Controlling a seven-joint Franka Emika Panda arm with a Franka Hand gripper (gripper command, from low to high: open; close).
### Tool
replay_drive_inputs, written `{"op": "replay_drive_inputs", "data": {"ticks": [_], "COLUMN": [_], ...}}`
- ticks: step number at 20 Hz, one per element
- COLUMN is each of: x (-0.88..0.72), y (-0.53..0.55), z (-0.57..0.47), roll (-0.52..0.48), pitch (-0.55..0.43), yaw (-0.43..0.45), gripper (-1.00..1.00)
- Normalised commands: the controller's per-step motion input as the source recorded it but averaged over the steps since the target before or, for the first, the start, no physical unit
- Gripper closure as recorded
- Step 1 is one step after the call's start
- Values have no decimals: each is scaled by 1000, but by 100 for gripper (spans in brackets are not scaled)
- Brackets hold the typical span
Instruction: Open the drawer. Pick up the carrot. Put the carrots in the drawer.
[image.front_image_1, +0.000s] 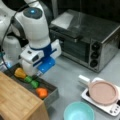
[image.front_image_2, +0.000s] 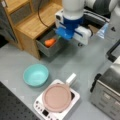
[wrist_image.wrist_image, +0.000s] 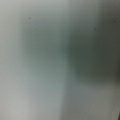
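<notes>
The grey drawer (image.front_image_1: 51, 96) (image.front_image_2: 50, 51) stands pulled out of the wooden cabinet in both front views. The orange carrot (image.front_image_1: 42, 92) (image.front_image_2: 50, 42) lies inside it near the front wall, with nothing touching it. Further back in the drawer lie a green vegetable (image.front_image_1: 32, 82) and a yellow vegetable (image.front_image_1: 20, 73). My gripper (image.front_image_1: 39, 73) (image.front_image_2: 60, 37) hangs just outside the drawer's front panel; its white and blue hand covers most of the fingers. The wrist view is only a grey blur.
A silver toaster oven (image.front_image_1: 87, 37) (image.front_image_2: 107, 87) stands behind the arm. A teal bowl (image.front_image_1: 78, 111) (image.front_image_2: 35, 74) and a pink pan (image.front_image_1: 103, 92) (image.front_image_2: 56, 97) on a white hob sit on the grey table. The wooden cabinet (image.front_image_1: 17, 100) (image.front_image_2: 35, 22) borders the drawer.
</notes>
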Motion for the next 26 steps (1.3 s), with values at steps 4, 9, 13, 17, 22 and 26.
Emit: {"op": "replay_drive_inputs", "data": {"ticks": [4, 9, 13, 17, 22, 26], "x": [161, 158, 155, 142, 148, 161], "y": [-305, -320, -303, -271, -202, -166], "z": [121, 125, 125, 102, 78, 72], "roll": [-99, -106, -90, -80, -72, -67], "pitch": [72, 88, 95, 98, 96, 90], "yaw": [179, 166, 162, 163, 165, 152], "gripper": [-100, -100, -100, -100, -100, -100]}}
